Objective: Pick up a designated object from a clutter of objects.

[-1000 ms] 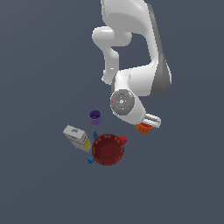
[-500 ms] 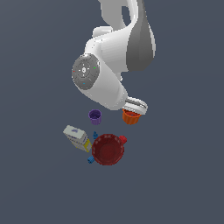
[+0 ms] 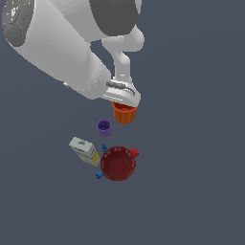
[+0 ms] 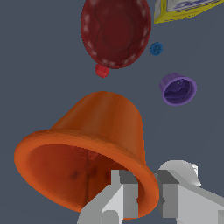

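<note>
The fingers [image 4: 127,197] are closed on the rim of the orange cup [image 4: 94,148], one pale finger inside the mouth and the other outside the wall, so the ribbed lip is pinched between them. In the wrist view the cup fills much of the picture, its open mouth turned toward the camera and its tapered body narrowing away toward the things below.

In the exterior view the gripper [image 3: 125,101] sits at the end of the white arm [image 3: 62,48], and the orange cup [image 3: 124,113] hangs under it, clear of the dark grey tabletop [image 3: 201,167] and held above the rest of the clutter (how high cannot be judged).

Nearest below the cup stands the purple cup [image 3: 104,127], upright with its mouth open upward, apart from the orange one. Further on lies the dark red ribbed bowl [image 3: 117,163], also mouth up, with pale marks round its rim visible in the wrist view [image 4: 115,31]. A small red bit [image 3: 134,152] lies just beside the bowl's rim on the exterior view's right. A small blue bit [image 3: 104,148] rests between the purple cup and the bowl, and a second blue bit [image 3: 99,175] lies near the bowl on the exterior view's left. The white-and-yellow box [image 3: 85,150] lies tilted beside the bowl on that same side, close to both blue bits
</note>
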`<state>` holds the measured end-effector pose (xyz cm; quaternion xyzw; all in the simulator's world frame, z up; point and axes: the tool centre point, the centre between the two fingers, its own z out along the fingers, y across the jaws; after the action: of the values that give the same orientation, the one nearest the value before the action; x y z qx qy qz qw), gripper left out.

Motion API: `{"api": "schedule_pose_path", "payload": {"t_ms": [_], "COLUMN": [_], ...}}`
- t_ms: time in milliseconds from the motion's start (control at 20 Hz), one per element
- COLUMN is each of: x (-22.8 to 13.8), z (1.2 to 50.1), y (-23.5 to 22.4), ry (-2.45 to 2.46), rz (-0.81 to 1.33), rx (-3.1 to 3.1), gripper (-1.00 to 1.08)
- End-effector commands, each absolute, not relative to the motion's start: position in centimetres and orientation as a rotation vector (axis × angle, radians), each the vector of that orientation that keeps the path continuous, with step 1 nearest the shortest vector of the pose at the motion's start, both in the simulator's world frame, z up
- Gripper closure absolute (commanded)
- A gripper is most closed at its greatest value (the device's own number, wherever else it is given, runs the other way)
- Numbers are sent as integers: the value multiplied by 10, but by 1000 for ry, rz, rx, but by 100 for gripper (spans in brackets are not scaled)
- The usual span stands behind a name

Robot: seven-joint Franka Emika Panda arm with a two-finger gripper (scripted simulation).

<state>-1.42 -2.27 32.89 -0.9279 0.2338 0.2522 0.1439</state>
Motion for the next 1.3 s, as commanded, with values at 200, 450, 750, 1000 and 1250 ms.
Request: {"api": "schedule_pose_path", "payload": {"t_ms": [200,450,750,1000,1250], "x": [-10,-6,-3,-1,0], "z": [379,405,424,432,434], "y": [-65,-88,-105,-112,-113], "ry": [672,670,667,666,666], "rz": [727,727,726,726,726], "rx": [-2676,-2676,-2675,-2675,-2675], "gripper": [108,108,108,108,108]}}
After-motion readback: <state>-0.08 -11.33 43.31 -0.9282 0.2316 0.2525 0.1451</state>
